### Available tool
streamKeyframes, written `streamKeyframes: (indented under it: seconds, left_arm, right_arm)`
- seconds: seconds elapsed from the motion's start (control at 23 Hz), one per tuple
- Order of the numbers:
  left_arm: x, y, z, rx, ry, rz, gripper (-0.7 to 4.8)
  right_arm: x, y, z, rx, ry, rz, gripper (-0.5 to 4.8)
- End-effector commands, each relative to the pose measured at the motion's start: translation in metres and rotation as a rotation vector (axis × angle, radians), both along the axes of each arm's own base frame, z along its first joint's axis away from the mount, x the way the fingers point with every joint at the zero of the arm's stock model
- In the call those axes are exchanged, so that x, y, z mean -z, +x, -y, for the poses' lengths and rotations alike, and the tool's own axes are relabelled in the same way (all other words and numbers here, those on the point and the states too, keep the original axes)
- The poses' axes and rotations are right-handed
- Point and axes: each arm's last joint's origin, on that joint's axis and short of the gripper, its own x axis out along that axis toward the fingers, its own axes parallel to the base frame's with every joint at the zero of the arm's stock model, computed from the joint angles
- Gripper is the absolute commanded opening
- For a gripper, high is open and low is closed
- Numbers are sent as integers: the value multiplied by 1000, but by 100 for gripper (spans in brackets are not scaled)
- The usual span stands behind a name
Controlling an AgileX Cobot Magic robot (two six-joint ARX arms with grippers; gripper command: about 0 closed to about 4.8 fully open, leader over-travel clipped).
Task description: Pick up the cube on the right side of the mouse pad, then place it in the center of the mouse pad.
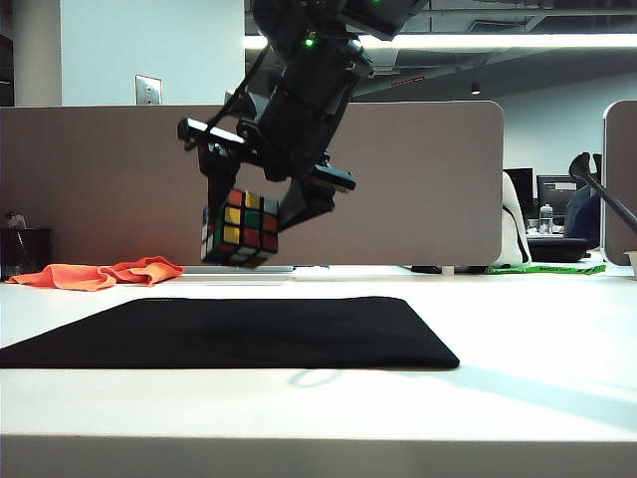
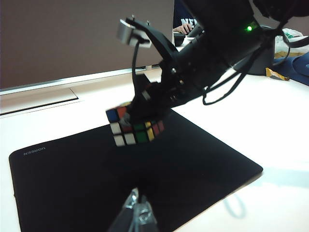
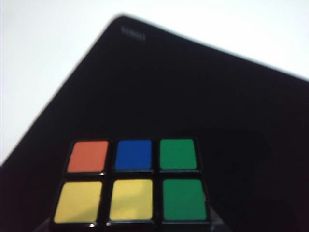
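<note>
The cube (image 1: 242,227) hangs in the air above the black mouse pad (image 1: 299,334), over its left-middle part in the exterior view. My right gripper (image 1: 249,224) comes down from above and is shut on the cube, one finger on each side. The left wrist view shows the same grip: the cube (image 2: 135,130) under the right gripper (image 2: 145,116), clear of the mouse pad (image 2: 193,164). In the right wrist view the cube (image 3: 133,181) fills the near edge, with the mouse pad (image 3: 193,96) beyond it. My left gripper (image 2: 137,200) hovers short of the pad, its fingers together and holding nothing.
An orange cloth (image 1: 100,274) lies at the back left of the white table (image 1: 518,398). A beige partition (image 1: 428,179) stands behind the table. A recessed panel (image 2: 34,99) sits in the tabletop beyond the pad.
</note>
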Motion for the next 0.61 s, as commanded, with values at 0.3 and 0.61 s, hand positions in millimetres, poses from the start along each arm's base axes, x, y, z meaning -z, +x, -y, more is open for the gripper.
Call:
streamKeyframes:
  seconds: [0.3, 0.61]
  left_arm:
    - [-3, 0, 0, 4, -6, 14, -6]
    - [-3, 0, 0, 4, -6, 14, -6]
  right_arm:
    - [13, 3, 2, 12, -45, -51, 328]
    - [35, 12, -4, 10, -57, -58, 328]
